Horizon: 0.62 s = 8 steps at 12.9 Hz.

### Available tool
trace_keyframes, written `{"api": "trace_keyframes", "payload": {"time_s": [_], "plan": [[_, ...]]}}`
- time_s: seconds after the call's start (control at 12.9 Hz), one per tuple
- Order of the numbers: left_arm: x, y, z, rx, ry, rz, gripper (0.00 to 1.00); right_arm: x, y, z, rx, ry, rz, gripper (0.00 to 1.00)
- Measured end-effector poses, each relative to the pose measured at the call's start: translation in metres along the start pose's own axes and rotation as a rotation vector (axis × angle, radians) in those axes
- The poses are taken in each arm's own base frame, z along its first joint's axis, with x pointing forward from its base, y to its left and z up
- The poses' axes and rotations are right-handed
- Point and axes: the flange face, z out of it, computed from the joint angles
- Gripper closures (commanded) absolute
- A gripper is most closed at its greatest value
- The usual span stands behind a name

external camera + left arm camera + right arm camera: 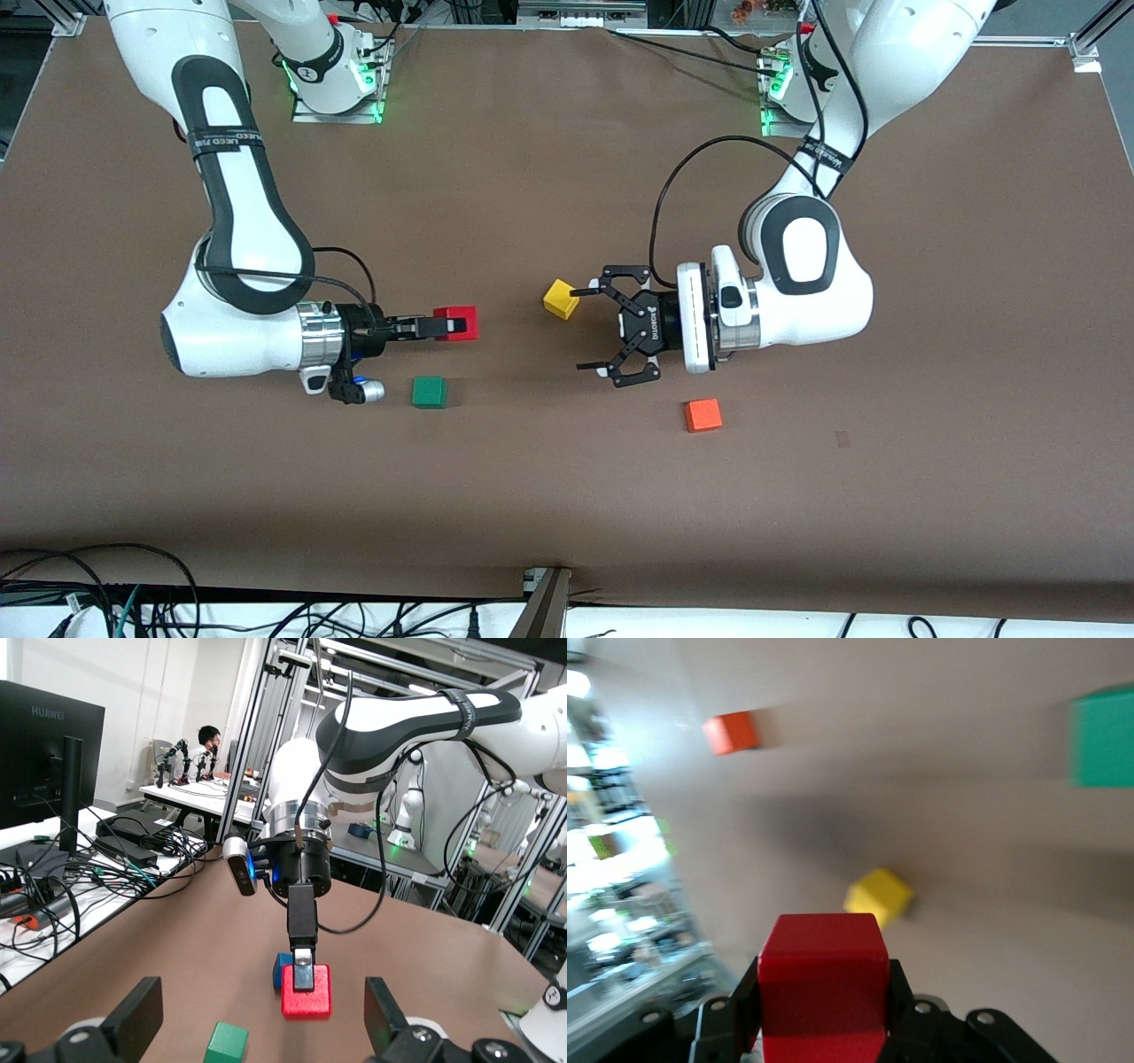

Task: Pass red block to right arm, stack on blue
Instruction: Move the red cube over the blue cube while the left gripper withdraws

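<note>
Red block [457, 323] sits clamped in your right gripper [443, 325] over mid-worktop [532, 496]; your left gripper [592, 330] waits, jaws spread, high above the table near the yellow cube [561, 299].

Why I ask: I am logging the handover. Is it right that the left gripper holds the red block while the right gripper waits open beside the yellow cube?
No, the arms are swapped. The right gripper is shut on the red block, and the left gripper waits open beside the yellow cube. The front view shows this, and the right wrist view shows the block between that gripper's jaws.
</note>
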Motion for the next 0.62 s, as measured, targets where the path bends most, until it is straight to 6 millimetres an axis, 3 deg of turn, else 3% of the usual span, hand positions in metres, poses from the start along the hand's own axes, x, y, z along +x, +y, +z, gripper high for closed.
{"api": "trace_keyframes", "payload": {"time_s": [0.31, 0.62], "plan": [[0.013, 0.011, 0.0, -0.023, -0.137, -0.061, 0.0, 0.005, 0.047, -0.041, -0.358, 0.025, -0.12, 0.85], [0.027, 0.029, -0.001, -0.051, -0.355, -0.111, 0.0, 0.005, 0.071, -0.067, -0.642, 0.011, -0.169, 0.85]]}}
